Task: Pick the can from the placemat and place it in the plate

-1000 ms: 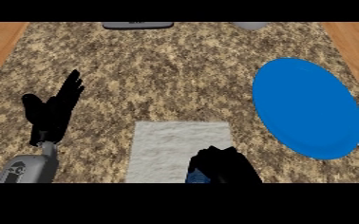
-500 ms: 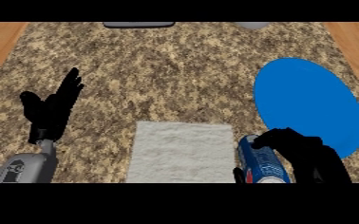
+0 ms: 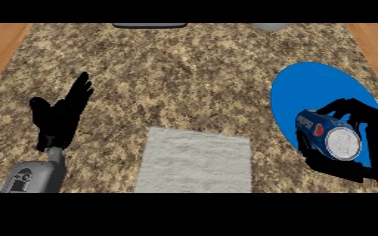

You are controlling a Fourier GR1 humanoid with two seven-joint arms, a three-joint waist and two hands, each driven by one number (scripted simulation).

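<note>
Over the plate: the blue cylindrical metal can (image 3: 327, 139) hangs tilted above the round blue plate (image 3: 306, 92), at about 4 o'clock on the speckled stone table (image 3: 184, 75).
Right hand: black right hand (image 3: 353, 111), fingers curled round the can.
Left hand: black left hand (image 3: 59, 114) rests at 8 o'clock, fingers straight and relaxed.
Change: half a second ago the can was just beside the pale grey woven placemat (image 3: 196, 159); now it has crossed onto the plate side, and the placemat lies bare.
Meaning: carry looks nearly done; lowering and release remain.
Edges: plate's right rim lies near the frame edge.
Open room: plate's upper half is bare, toward 12 o'clock.
</note>
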